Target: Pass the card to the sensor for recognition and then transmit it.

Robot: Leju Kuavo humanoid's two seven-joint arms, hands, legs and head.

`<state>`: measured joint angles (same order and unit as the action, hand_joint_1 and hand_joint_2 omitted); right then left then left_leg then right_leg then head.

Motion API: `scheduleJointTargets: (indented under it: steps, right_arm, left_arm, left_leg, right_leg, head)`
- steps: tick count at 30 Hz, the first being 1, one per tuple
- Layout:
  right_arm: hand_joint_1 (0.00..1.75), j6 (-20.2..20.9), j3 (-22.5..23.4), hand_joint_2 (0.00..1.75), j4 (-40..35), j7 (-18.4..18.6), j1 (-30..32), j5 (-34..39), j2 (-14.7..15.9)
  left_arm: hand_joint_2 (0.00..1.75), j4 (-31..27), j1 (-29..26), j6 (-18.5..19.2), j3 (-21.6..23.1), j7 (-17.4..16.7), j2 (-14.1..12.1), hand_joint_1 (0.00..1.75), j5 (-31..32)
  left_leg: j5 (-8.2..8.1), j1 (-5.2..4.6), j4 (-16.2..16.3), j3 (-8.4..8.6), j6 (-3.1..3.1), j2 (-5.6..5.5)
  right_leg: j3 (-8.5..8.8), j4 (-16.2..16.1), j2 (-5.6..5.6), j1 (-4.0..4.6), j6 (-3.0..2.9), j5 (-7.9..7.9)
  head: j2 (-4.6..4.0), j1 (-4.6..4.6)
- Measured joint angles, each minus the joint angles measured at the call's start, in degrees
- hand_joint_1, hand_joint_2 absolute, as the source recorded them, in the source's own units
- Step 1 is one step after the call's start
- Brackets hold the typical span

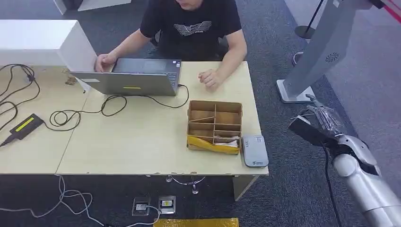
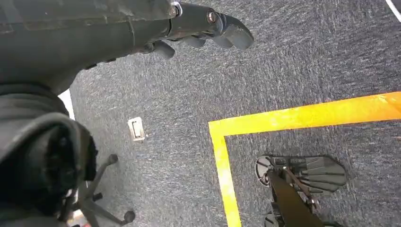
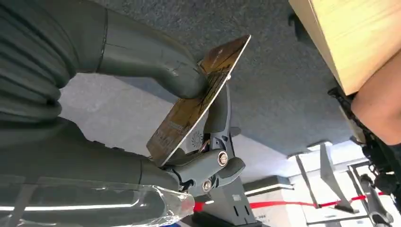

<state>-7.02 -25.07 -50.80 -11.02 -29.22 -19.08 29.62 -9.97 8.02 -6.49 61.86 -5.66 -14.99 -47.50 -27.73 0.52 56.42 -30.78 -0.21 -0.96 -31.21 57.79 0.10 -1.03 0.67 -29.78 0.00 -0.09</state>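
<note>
Fingers of right hand pinching card, beyond table edge beside sensor.

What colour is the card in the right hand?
Dark brown with a golden sheen; the card, held by the right hand, shows best in the right wrist view.

A dark, glossy card is pinched edge-on; the grey sensor lies on the table corner.
</note>
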Motion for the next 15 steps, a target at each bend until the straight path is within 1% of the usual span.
scheduleJointTargets:
  steps: [4, 7, 11, 15]
  right_arm:
    - [1.75, -1.9, -0.6, 1.75, -0.6, 0.8, 2.3, 1.6, 0.1]
    - [1.75, -3.7, -2.0, 1.75, -2.3, 2.7, 4.6, 3.4, 0.8]
    - [1.75, -5.6, -4.2, 1.75, -6.4, 5.8, 7.8, 5.3, 2.0]
    - [1.75, -5.7, -6.5, 1.75, -10.7, 7.8, 10.3, 5.6, 2.8]
  left_arm:
    - [0.0, 0.0, 0.0, -0.3, 0.0, -0.5, 0.0, 0.0, -1.1]
    - [0.0, 0.0, 0.0, -0.8, 0.0, -1.6, 0.0, 0.0, -1.7]
    - [0.0, 0.0, 0.0, -0.9, 0.0, -2.6, -0.3, 0.0, -2.5]
    - [0.0, 0.0, 0.0, -1.1, 0.0, -2.8, -0.3, 0.0, -3.3]
  left_leg:
    - [0.0, 0.0, 0.0, -0.02, 0.0, -0.03]
    - [-0.01, 0.0, 0.0, -0.03, 0.0, -0.03]
    - [-0.01, 0.0, 0.0, -0.03, 0.0, -0.03]
    - [-0.01, 0.0, 0.0, -0.01, 0.0, -0.01]
  right_leg:
    - [0.0, 0.0, -0.01, 0.0, 0.0, 0.0]
    - [0.0, 0.0, -0.01, 0.0, 0.0, 0.0]
    - [0.0, 0.0, -0.02, 0.0, 0.0, 0.0]
    - [0.0, 0.0, -0.01, 0.0, 0.0, 0.0]
  head:
    - [0.0, 0.02]
    - [0.0, 0.0]
    - [0.0, -0.02]
    - [0.0, 0.0]
